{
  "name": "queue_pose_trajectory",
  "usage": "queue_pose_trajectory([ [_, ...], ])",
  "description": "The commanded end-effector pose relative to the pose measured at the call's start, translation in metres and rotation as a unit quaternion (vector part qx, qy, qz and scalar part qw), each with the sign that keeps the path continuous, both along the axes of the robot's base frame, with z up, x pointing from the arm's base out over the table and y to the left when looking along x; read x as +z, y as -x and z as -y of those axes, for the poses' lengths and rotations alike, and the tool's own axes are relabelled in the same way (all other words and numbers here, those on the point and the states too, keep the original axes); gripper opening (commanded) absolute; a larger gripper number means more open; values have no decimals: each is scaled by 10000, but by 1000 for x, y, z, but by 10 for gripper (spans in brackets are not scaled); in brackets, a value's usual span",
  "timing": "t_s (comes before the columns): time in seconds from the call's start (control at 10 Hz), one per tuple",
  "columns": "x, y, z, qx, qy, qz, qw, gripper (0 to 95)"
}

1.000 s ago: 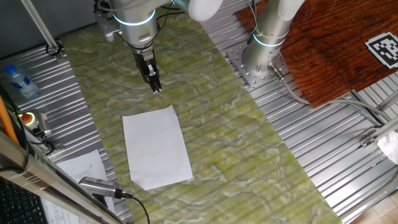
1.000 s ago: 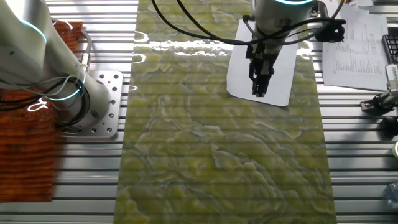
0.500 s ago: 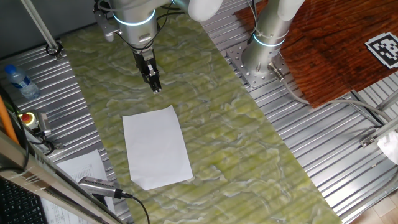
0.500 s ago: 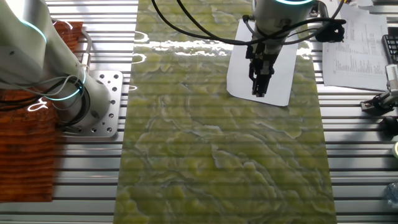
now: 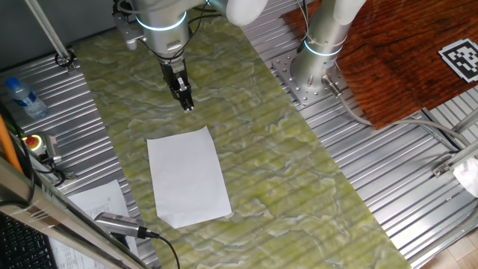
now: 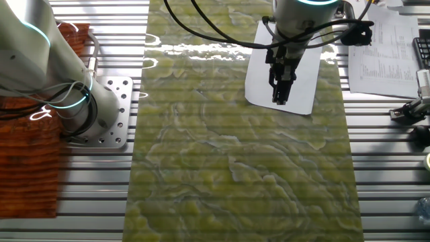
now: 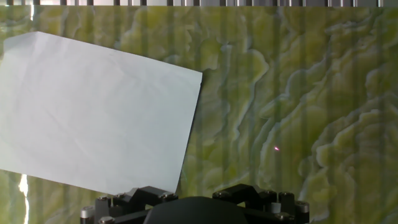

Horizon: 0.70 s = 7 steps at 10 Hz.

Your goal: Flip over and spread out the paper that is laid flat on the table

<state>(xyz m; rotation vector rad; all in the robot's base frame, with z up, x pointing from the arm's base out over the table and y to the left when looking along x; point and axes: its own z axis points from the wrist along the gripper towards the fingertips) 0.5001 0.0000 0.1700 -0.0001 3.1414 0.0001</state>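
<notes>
The paper (image 5: pixel 188 175) is a blank white sheet lying flat on the green-yellow marbled table (image 5: pixel 284 172). My gripper (image 5: pixel 187 106) hangs above the table just beyond the sheet's far short edge, fingers together and holding nothing. In the other fixed view the gripper (image 6: pixel 279 99) stands in front of the paper (image 6: pixel 304 81), near its edge towards the middle of the table (image 6: pixel 228 168). The hand view shows the paper (image 7: pixel 93 112) at the left on the table (image 7: pixel 298 93), with one corner near the hand's lower edge. The fingertips are hidden there.
A second arm's base (image 5: pixel 314 60) stands on ribbed metal beside a reddish-brown wooden board (image 5: pixel 403 52). A printed sheet (image 5: pixel 97 200) and a water bottle (image 5: pixel 21 97) lie off the table's left side. The printed sheet (image 6: pixel 383 47) also shows in the other fixed view.
</notes>
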Motion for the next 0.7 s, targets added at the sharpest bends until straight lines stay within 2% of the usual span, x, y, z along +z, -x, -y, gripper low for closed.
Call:
queue_pose_trajectory([
  [0.1, 0, 0, 0, 1234, -43, -250, 9920, 0],
  [0.7, -2, 0, -5, 1237, -25, -253, 9920, 0],
])
